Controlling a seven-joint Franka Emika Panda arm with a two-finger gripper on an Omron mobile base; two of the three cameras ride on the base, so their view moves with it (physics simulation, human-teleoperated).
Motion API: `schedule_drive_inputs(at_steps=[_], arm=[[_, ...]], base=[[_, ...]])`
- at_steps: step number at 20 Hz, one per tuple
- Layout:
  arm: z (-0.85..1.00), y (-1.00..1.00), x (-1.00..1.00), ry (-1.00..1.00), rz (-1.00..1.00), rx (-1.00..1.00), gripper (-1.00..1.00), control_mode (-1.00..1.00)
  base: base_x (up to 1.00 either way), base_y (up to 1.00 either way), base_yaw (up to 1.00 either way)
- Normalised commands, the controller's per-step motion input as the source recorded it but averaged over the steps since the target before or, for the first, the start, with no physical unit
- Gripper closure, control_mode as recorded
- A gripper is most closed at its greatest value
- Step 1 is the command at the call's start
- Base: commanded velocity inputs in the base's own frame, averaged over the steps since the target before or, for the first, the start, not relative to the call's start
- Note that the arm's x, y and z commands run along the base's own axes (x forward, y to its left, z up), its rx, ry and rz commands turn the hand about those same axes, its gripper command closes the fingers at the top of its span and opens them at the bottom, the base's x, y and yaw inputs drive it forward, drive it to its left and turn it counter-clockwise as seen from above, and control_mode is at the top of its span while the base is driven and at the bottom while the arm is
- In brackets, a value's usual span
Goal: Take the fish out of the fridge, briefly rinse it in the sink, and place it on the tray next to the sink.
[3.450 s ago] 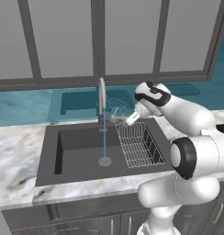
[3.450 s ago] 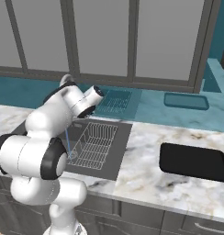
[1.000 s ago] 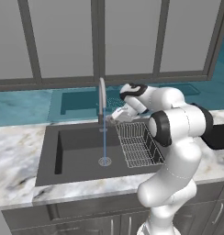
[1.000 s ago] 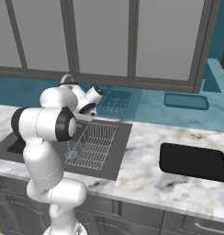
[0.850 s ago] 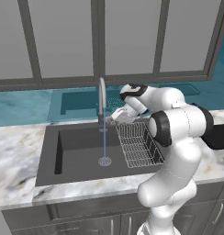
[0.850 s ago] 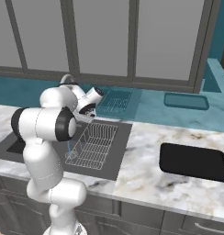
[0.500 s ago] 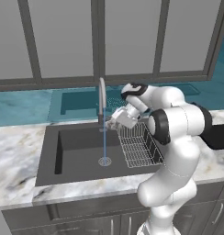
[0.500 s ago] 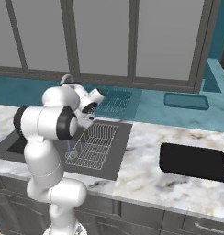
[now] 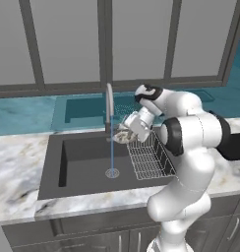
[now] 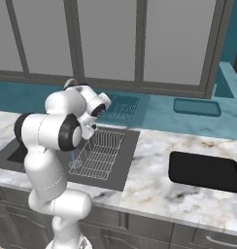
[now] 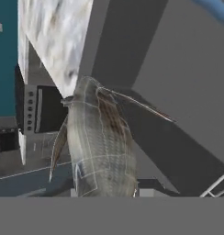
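Near the middle of the left base view, the gripper squeezes the fish over the sink, and the wet fish may slip out and fall into the basin.

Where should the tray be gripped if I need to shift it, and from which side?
Take the tray by its near long rim, coming down from above on the counter-edge side. It lies flat and low on the counter, so only a raised rim offers the fingers something to pinch. The gripper is shut on the fish.
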Motion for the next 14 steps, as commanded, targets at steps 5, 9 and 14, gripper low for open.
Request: schedule_drive_inputs(at_steps=[5,9,14], arm=[[0.95,0.00,-0.93,0.00,0.13,0.03,1.00,-1.00],[1.00,0.00,-1.00,-0.03,0.01,0.00,1.00,-1.00],[1.00,-0.18,-1.00,-0.05,0.00,0.00,1.00,-1.00]], base=[[0.00,0.00,0.00],[0.00,0.00,0.00],[0.00,0.00,0.00]])
